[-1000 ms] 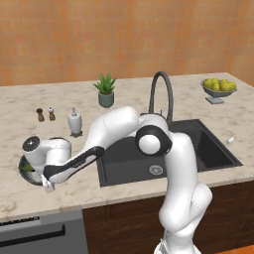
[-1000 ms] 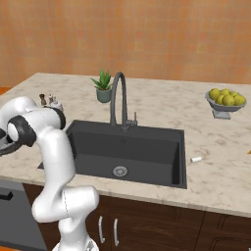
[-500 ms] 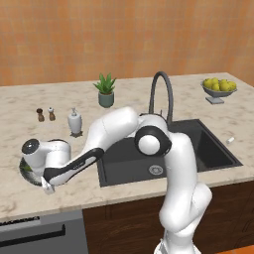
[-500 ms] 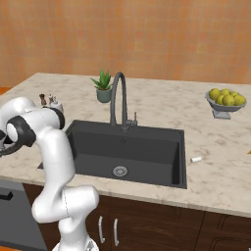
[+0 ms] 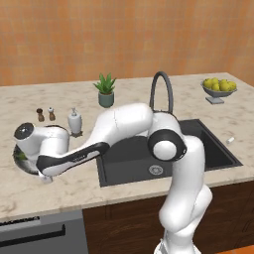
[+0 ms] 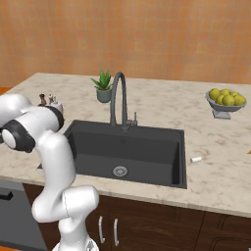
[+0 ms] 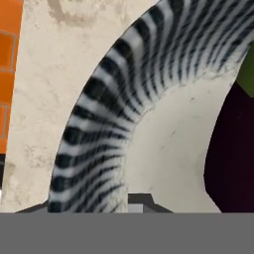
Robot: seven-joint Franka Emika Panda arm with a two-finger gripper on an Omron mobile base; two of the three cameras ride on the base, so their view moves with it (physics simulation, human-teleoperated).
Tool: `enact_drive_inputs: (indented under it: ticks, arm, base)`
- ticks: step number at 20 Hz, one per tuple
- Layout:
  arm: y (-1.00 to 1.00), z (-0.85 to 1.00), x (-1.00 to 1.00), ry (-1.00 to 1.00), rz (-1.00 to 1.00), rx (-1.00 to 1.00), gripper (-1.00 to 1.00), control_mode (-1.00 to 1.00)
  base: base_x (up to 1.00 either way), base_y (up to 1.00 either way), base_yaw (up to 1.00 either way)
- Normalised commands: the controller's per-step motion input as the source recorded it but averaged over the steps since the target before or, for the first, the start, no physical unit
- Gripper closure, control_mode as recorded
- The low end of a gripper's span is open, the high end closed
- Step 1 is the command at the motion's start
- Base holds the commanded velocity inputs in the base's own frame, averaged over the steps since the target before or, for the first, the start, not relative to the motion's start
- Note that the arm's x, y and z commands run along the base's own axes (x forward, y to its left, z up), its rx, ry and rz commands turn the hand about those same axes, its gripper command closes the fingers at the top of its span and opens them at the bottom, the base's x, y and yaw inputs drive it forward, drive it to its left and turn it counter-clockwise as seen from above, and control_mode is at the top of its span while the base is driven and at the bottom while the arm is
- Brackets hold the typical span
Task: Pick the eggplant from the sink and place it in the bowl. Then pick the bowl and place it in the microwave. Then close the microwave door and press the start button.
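Lifting the bowl (image 5: 21, 159) looks to be the step in hand: at the left base view's left edge the arm partly covers it above the table (image 5: 59, 188). In the hand view, its striped rim (image 7: 106, 114) passes between the fingers, whose closure I cannot tell, with the eggplant (image 7: 232, 149) inside at right. Next comes carrying it to the microwave.

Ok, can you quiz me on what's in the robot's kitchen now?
1. True or false: the tap stands at the far edge of the sink.
2. Fill the gap: the footed dish holds yellow ____.
3. Where does the eggplant lie? A: in the sink. B: in the bowl. C: in the footed dish.

Key: 1 true; 2 fruit; 3 B.
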Motion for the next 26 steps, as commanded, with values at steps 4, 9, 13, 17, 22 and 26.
enact_drive_inputs:
  ticks: [4,9,13,17,22,26]
  arm:
    - [-0.34,1.0,-0.23,0.0,0.02,-0.04,1.0,-1.0]
    - [-0.66,1.0,-0.22,0.0,0.0,-0.02,1.0,-1.0]
    - [-0.94,0.78,-0.32,-0.07,0.05,-0.1,1.0,-1.0]
    - [-1.0,0.63,-0.29,-0.07,0.07,-0.14,1.0,-1.0]
    - [-1.0,0.52,-0.17,-0.03,0.07,-0.11,1.0,-1.0]
    - [-1.0,0.29,-0.04,0.0,0.01,-0.02,1.0,-1.0]
  base:
    - [0.0,0.0,0.0]
    - [0.0,0.0,0.0]
    - [0.0,0.0,0.0]
    - [0.0,0.0,0.0]
    - [0.0,0.0,0.0]
    - [0.0,0.0,0.0]
